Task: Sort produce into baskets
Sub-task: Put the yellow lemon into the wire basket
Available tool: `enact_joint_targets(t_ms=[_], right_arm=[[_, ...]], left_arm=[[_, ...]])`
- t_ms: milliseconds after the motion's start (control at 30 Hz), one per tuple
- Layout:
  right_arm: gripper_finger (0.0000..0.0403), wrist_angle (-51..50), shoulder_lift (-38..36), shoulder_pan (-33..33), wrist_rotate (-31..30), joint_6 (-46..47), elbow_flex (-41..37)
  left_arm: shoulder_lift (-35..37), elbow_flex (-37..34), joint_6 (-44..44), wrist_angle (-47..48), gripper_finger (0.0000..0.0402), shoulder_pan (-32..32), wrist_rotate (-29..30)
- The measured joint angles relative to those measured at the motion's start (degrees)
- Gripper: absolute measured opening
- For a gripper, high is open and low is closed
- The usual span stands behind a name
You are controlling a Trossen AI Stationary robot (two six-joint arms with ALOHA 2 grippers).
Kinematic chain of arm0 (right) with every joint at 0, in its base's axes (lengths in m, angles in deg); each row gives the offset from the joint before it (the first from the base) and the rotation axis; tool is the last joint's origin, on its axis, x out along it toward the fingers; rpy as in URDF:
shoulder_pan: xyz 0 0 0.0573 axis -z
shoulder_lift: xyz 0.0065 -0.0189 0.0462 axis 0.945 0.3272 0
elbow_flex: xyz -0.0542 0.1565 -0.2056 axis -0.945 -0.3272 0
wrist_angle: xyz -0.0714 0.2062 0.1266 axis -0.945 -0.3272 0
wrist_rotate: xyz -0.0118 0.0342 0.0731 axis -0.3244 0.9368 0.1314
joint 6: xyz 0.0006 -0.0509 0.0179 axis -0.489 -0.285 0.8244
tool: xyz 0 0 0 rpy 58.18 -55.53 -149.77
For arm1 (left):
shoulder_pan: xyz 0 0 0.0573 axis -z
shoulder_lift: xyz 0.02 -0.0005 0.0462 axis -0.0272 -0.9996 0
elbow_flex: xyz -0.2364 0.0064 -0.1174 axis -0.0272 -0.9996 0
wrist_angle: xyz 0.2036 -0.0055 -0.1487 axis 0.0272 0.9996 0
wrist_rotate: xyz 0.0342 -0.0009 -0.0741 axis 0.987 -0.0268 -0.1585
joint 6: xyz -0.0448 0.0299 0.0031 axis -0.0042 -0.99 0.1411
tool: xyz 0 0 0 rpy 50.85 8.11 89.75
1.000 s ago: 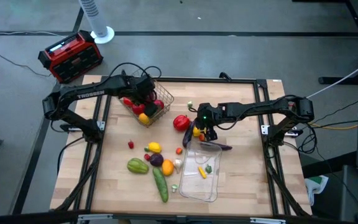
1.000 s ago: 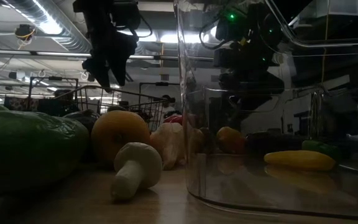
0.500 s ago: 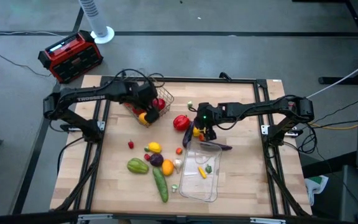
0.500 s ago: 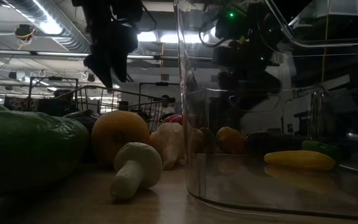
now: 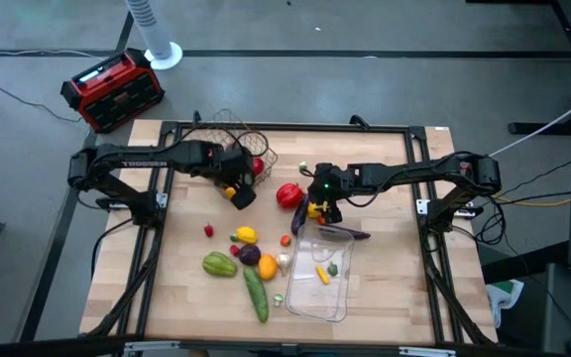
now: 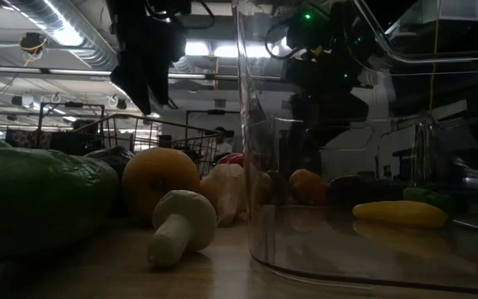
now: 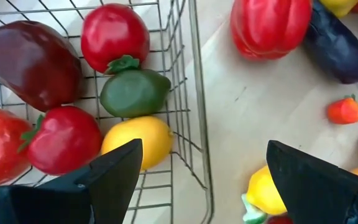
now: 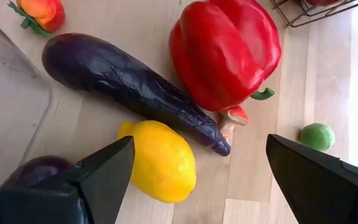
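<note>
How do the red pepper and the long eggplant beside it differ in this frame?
The red pepper is bright red, squat and lobed, with a green stem; the eggplant is dark purple, long and slim. The pepper is much the thicker of the two; the eggplant tapers to a narrow tip. Both lie on the bare table, side by side, outside either basket.

1. A white toy mushroom (image 6: 181, 237) lies on the wooden table (image 6: 98, 278) in the foreground, its stem toward the camera.
2. Behind it sits an orange round fruit (image 6: 160, 180), with a large green vegetable (image 6: 31, 203) at the left.
3. The clear plastic tray (image 6: 322, 166) fills the right side; a yellow piece (image 6: 398, 213) lies inside it.
4. A wire basket (image 6: 119, 134) stands farther back.
5. A dark gripper (image 6: 143, 71) hangs above the orange fruit, well clear of it; another dark arm (image 6: 326, 58) shows through the tray wall.
</note>
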Motion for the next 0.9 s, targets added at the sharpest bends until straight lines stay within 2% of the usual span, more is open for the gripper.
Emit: enact_joint_targets(t_ms=[367,567,900], right_arm=[[0.0360,-1.5,0.0,0.0,0.3,1.7,0.0],[0.0360,-1.5,2.3,0.0,5.2,-2.5,-0.1],[0.0354,-0.4,8.1,0.0,2.6,-3.1,-0.1]], left_arm=[[0.0,0.0,1.6,-0.1,0.0336,5.1,3.1],[0.0,0.0,2.0,-3.0,0.0336,7.2,4.4],[0.0,0.0,2.1,-5.6,0.0336,8.4,4.4]])
